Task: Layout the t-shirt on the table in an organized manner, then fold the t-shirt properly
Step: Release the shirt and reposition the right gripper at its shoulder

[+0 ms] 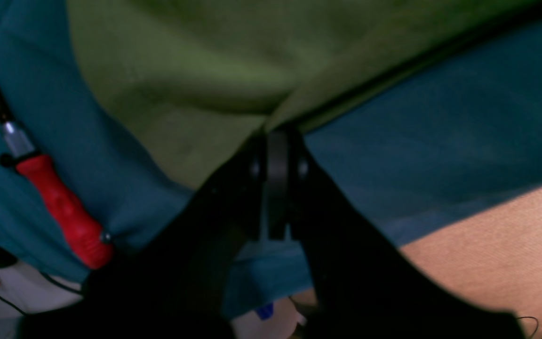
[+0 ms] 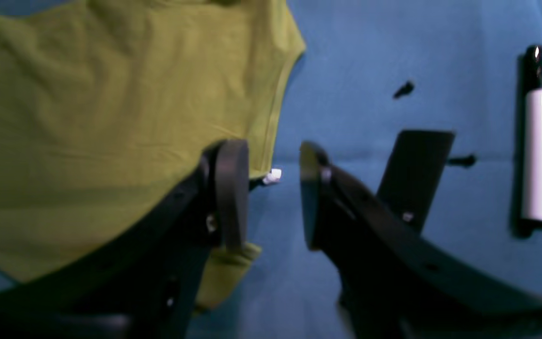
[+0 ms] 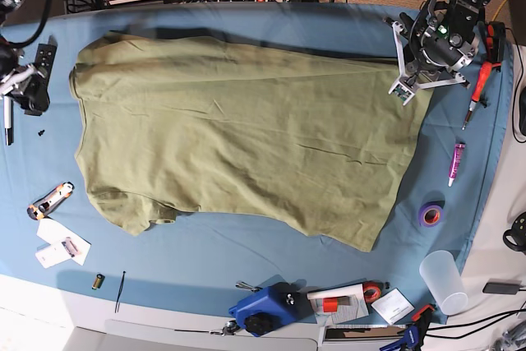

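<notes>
The olive-green t-shirt (image 3: pixel 238 137) lies spread wide on the light blue table (image 3: pixel 246 260), with some wrinkles. My left gripper (image 1: pixel 278 141) is shut on the shirt's edge (image 1: pixel 181 94). In the base view it sits at the shirt's far right corner (image 3: pixel 408 81). My right gripper (image 2: pixel 271 193) is open well above the table at the shirt's left edge (image 2: pixel 111 117). One finger (image 2: pixel 231 188) overlaps the cloth and the other (image 2: pixel 311 188) is over bare table. A small white tag (image 2: pixel 273 175) shows between them. In the base view this gripper (image 3: pixel 33 88) is at the far left.
A red screwdriver (image 1: pixel 64 212) lies beside the left gripper, near the table's right edge. A black-and-white marker (image 2: pixel 537 150) and a black plate (image 2: pixel 417 169) lie by the right gripper. A utility knife (image 3: pixel 49 197), purple tape roll (image 3: pixel 430 214), purple pen (image 3: pixel 454 163), plastic cup (image 3: pixel 440 281) and blue tool (image 3: pixel 263 310) line the edges.
</notes>
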Robot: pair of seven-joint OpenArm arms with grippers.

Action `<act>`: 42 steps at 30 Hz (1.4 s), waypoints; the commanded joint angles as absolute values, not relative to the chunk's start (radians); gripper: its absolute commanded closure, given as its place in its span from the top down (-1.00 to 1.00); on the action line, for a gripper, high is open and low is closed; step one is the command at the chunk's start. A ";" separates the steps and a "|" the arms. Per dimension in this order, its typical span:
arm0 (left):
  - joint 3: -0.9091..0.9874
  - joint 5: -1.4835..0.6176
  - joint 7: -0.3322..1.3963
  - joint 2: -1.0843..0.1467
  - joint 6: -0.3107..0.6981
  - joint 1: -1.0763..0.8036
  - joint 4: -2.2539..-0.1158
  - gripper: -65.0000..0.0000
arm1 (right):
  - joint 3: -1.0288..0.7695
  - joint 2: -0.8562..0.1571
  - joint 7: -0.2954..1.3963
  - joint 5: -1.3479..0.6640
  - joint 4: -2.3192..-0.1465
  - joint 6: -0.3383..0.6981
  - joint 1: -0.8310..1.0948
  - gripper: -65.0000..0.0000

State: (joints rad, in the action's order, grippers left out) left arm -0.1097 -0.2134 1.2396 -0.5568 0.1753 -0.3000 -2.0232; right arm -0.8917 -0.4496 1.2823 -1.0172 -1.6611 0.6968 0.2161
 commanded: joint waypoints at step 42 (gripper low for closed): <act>-0.106 -0.179 1.211 -0.503 0.138 -0.282 -2.038 -1.00 | -0.663 -0.336 1.296 -0.834 -1.766 0.698 0.629 -0.42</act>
State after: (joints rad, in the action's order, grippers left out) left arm -0.1104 -0.1825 1.2205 -0.4961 0.1448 -0.2874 -2.0224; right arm -0.6529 -0.3164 1.3033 -0.8291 -1.7523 0.6975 0.6235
